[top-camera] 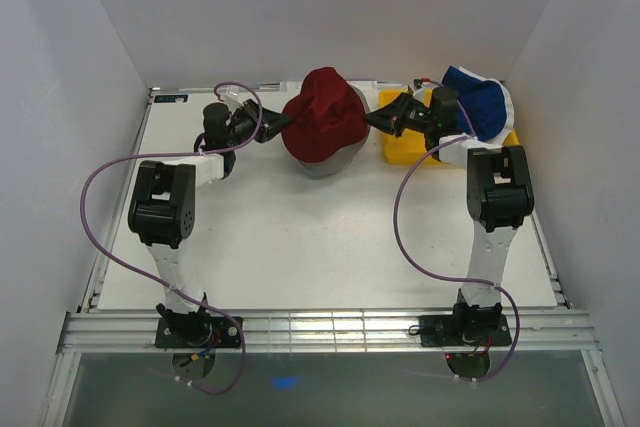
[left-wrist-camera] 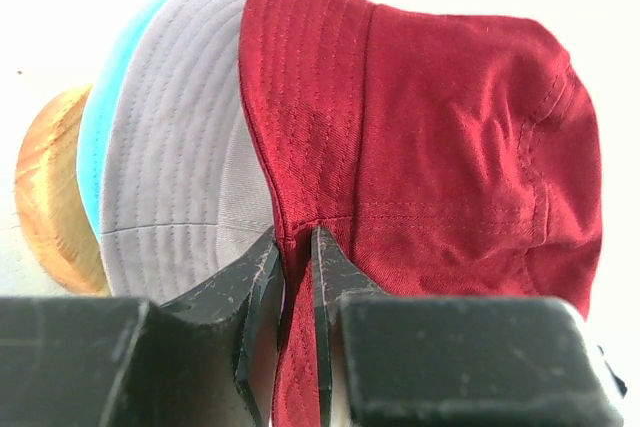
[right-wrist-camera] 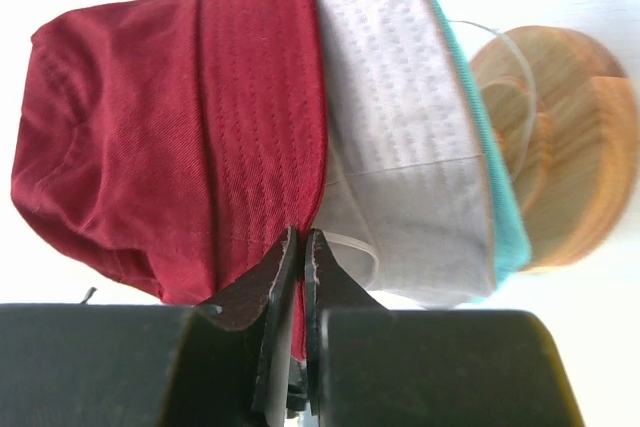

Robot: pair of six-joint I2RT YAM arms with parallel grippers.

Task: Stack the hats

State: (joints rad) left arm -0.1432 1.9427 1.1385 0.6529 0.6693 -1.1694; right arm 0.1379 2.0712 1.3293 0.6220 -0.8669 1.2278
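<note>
A dark red hat (top-camera: 323, 115) sits over a grey hat (top-camera: 330, 163) at the back middle of the table. My left gripper (top-camera: 278, 127) is still slightly open at the red hat's brim at its left side, as the left wrist view (left-wrist-camera: 296, 237) shows. My right gripper (top-camera: 372, 121) is shut on the brim at its right side, as the right wrist view (right-wrist-camera: 302, 239) shows. Under the grey hat (left-wrist-camera: 180, 137) a teal hat (left-wrist-camera: 110, 97) peeks out over the wooden stand (right-wrist-camera: 560, 147). A navy blue hat (top-camera: 474, 97) lies on a white hat (top-camera: 503, 105) at the back right.
A yellow plastic tray (top-camera: 408, 147) holds the navy and white hats at the back right, beside the right arm. White walls close in the table on three sides. Purple cables loop beside both arms.
</note>
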